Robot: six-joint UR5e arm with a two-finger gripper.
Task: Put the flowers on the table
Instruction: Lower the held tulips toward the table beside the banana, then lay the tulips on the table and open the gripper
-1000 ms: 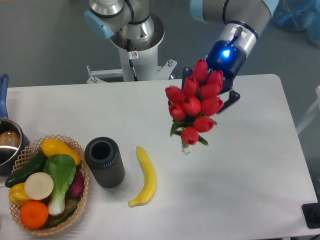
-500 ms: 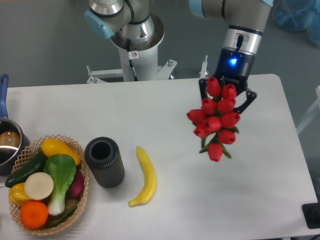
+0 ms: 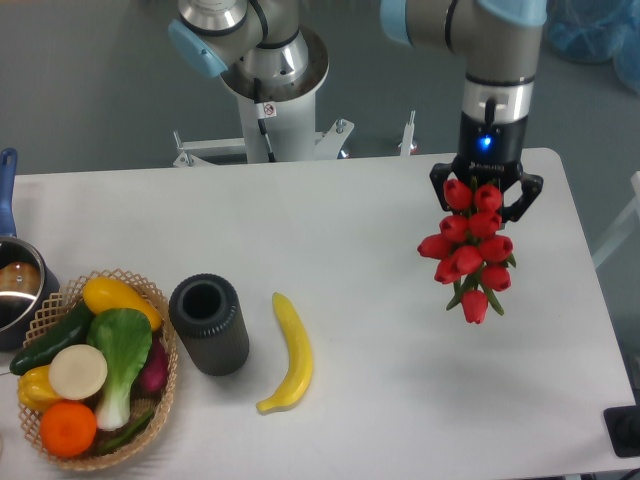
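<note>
The flowers (image 3: 468, 247), a bunch of red tulips with green leaves, hang in the air over the right part of the white table (image 3: 380, 400). My gripper (image 3: 485, 192) points down at a slant above them and is shut on the flowers, its black fingers showing on either side of the top blooms. The stems are partly hidden behind the blooms. The bunch does not touch the tabletop; a faint shadow lies below it.
A yellow banana (image 3: 290, 352) lies at centre front beside a dark cylindrical cup (image 3: 208, 324). A wicker basket (image 3: 160, 405) of vegetables and fruit sits at the front left, with a pot (image 3: 15, 290) at the left edge. The arm's base (image 3: 270, 70) stands behind the table.
My gripper has carried the flowers to the right across the table and turned more upright, so the bunch now hangs more vertically and a little lower.
</note>
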